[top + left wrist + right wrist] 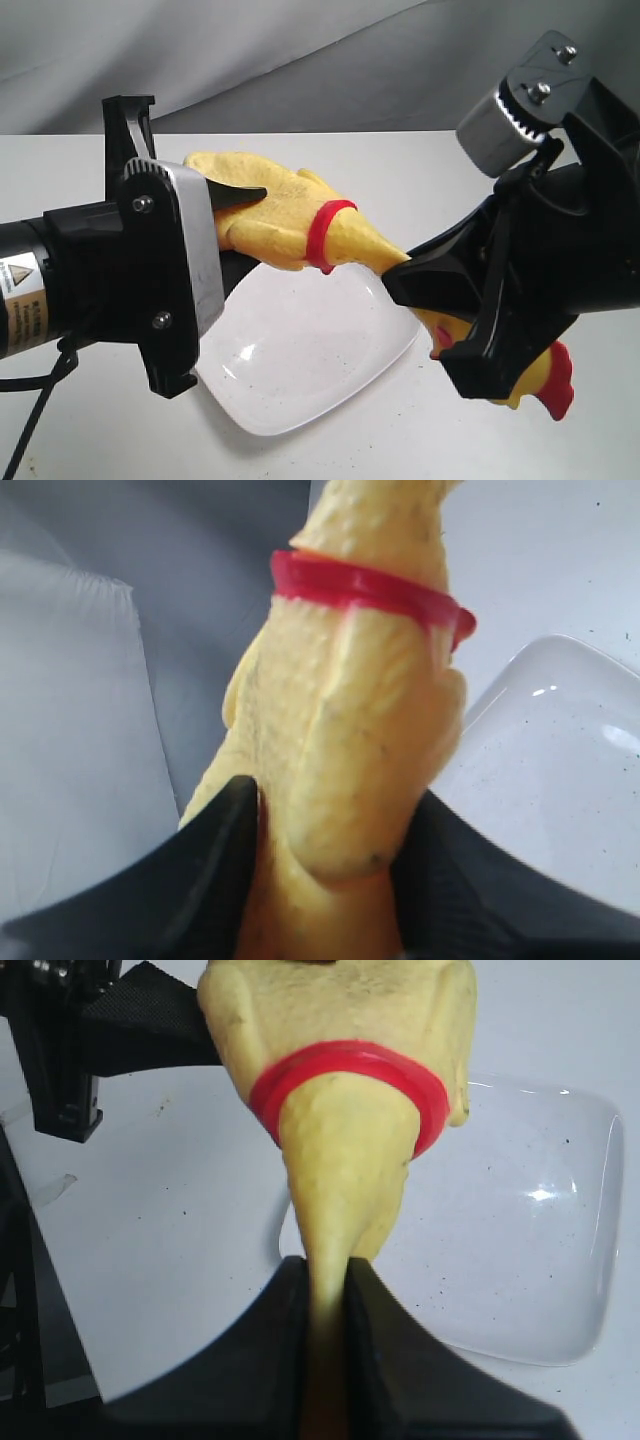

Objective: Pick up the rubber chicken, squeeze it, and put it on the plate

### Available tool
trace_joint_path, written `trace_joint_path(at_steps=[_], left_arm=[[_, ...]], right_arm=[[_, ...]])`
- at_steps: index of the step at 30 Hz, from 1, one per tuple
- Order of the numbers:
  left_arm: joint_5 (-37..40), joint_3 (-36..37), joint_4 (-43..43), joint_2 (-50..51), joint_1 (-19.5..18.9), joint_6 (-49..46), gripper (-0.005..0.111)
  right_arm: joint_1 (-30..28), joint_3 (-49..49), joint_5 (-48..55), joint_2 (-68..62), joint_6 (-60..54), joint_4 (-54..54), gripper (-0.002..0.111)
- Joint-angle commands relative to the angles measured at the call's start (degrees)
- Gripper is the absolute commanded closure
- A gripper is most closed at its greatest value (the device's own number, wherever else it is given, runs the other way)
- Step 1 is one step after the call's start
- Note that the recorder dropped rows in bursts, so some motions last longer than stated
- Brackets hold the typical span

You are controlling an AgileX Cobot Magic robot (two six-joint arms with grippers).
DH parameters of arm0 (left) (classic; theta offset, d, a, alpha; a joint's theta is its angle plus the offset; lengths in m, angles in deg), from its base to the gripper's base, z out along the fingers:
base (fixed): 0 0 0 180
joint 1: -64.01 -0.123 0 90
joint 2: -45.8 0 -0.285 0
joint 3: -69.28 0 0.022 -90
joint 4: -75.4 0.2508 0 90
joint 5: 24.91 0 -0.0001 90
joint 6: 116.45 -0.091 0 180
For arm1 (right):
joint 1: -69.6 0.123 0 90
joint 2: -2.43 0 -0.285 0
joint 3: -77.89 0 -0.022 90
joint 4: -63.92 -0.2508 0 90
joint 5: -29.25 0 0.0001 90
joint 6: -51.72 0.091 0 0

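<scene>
Bridging both pincers (245,230) (408,278): rubber chicken (285,215)

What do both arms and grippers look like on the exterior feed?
Left gripper: black wedge fingers on a black block faced with a silver plate and screws; its black arm carries a white warning-triangle label and a black cable. Right gripper: black angular housing, grey toothed cylinder, two screws on top.

Open room is seen between the rubber chicken (280,215) and the plate (300,385) below. The feet end is blocked by the left gripper (238,230).
</scene>
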Motion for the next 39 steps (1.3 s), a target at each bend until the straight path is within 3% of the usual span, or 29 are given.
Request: trace_joint_path(at_steps=[1,4,5,9,14,18,23,30,39], left_arm=[[-0.07,-0.30,-0.78,0.00,0.22,1.07,0.044],[1.73,-0.38,-0.78,0.00,0.22,4.49,0.020],[2.56,-0.38,-0.78,-0.12,0.22,6.01,0.019],[4.79,-0.38,-0.78,-2.64,0.22,6.72,0.026],[3.20,-0.38,-0.78,-13.03,1.46,8.70,0.036],[3.40,-0.38,-0.89,-24.22,3.28,17.79,0.037],[3.14,-0.38,-1.06,-36.62,3.42,31.80,0.056],[0.34,0.55,-1.19,-43.99,3.42,33.70,0.104],[0.77,4.75,-0.40,-43.98,3.42,33.35,0.106]], right_arm=[[0.02,0.29,-1.25,0.50,0.10,-0.68,0.108],[0.02,0.29,-1.25,0.50,0.10,-0.68,0.108],[0.02,0.29,-1.25,0.50,0.10,-0.68,0.108],[0.02,0.29,-2.40,0.50,0.10,-0.52,0.108],[0.02,0.29,-9.51,0.09,2.11,3.18,0.108],[0.02,0.29,-15.00,-3.57,2.67,3.70,0.108],[0.02,0.29,-20.62,-12.44,1.78,3.84,0.108],[0.02,0.29,-28.38,-22.32,0.96,3.84,0.108],[0.02,0.29,-28.40,-32.08,-0.10,3.84,0.108]])
